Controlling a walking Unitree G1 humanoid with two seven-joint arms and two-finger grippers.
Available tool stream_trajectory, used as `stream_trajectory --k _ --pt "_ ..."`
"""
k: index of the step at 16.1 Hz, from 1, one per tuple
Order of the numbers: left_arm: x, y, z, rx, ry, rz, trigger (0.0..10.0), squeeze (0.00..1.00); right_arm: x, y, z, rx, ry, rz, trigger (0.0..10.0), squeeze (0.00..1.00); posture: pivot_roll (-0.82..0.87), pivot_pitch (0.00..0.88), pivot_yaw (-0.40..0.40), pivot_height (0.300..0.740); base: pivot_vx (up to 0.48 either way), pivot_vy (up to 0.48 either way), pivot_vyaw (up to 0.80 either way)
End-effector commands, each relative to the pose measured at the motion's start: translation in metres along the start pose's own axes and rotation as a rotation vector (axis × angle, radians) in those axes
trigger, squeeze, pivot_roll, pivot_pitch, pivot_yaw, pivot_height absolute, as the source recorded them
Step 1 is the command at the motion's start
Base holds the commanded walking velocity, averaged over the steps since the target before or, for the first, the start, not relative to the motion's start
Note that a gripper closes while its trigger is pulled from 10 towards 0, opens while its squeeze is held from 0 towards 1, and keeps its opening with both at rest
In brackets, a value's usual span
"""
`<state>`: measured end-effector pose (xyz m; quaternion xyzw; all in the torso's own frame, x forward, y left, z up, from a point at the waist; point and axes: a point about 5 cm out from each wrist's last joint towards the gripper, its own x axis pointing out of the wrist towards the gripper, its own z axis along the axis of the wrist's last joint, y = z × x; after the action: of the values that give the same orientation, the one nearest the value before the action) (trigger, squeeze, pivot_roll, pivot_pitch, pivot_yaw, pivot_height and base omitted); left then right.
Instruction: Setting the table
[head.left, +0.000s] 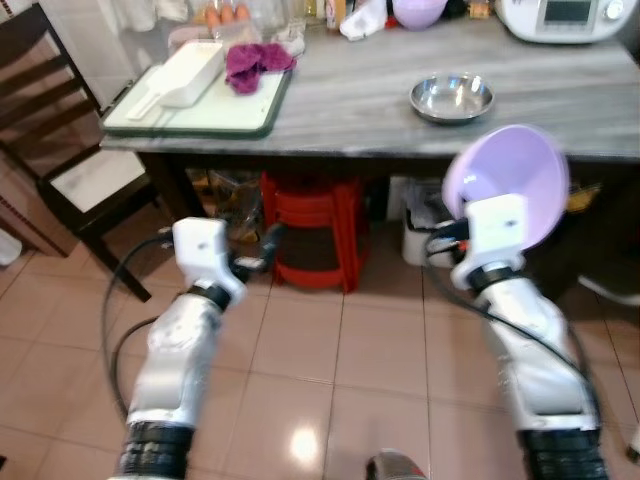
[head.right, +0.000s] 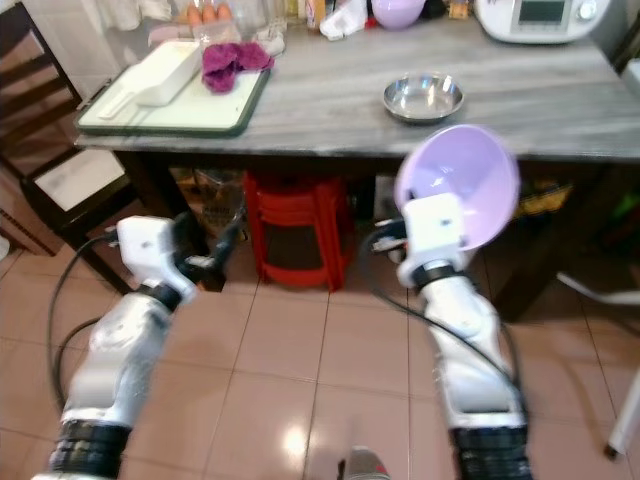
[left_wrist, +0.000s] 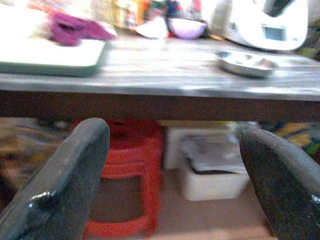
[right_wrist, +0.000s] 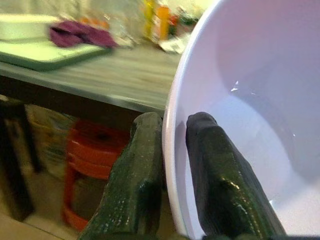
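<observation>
1. A grey wood-grain table (head.left: 380, 105) spans the far side of the scene, with tiled floor in front of it where the robot stands.
2. A dark wooden chair (head.left: 70, 180) stands at the table's left end.
3. A stack of red stools (head.left: 315, 230) sits under the table, with a white bin (left_wrist: 210, 170) just beside it on the right.
4. A green-rimmed white tray (head.left: 190, 115) lies on the table's left part; a white scoop-like container (head.left: 185, 75) and a crumpled purple cloth (head.left: 255, 62) rest on it.
5. A white kitchen appliance (head.left: 560, 18) stands at the table's far right corner.
6. The lilac bowl (head.left: 515, 180) is held up in front of the table's near edge, tilted on its side with its hollow facing the robot, below and just right of the steel dish.
7. The right gripper (right_wrist: 172, 150) pinches that bowl's rim, one finger inside the hollow and one outside.
8. The left gripper (left_wrist: 175, 165) hovers low before the table edge, its fingers (left_wrist: 65, 185) spread wide with nothing between them.
9. A small steel dish (head.left: 451, 97) sits alone on the table's middle right.
10. A second lilac bowl (head.left: 420, 12) stands at the table's back edge among blurred bottles.
</observation>
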<state>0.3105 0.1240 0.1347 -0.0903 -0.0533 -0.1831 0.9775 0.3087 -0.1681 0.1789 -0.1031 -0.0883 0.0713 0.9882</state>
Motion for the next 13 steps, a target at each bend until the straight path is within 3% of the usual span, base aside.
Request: stream_trajectory --k 1,3,7,13 --pt "-0.0025 0.0090 0.0040 0.026 -0.003 0.022 10.0 0.00 0.0014 0.0046 0.0049 0.022 -0.021 0.007 10.0 0.00 -0.18 0.116 0.072 0.740 0.412 0.000 -0.62" --pt "-0.0027 0.0086 0.0035 0.024 -0.003 0.023 10.0 0.00 0.0020 0.0047 0.0055 0.021 -0.024 0.008 10.0 0.00 -0.18 0.116 0.070 0.740 0.414 0.000 -0.57" --pt "-0.0030 0.0065 0.0029 0.021 -0.004 0.020 10.0 0.00 0.0029 0.0044 0.0067 0.026 -0.030 0.009 10.0 0.00 -0.18 0.114 0.071 0.740 0.413 0.000 0.00" --pt "-0.0032 0.0058 0.0021 0.017 -0.002 0.014 10.0 0.00 0.0036 0.0055 0.0068 0.027 -0.032 0.010 10.0 0.00 -0.17 0.112 0.071 0.740 0.414 0.000 -0.30"
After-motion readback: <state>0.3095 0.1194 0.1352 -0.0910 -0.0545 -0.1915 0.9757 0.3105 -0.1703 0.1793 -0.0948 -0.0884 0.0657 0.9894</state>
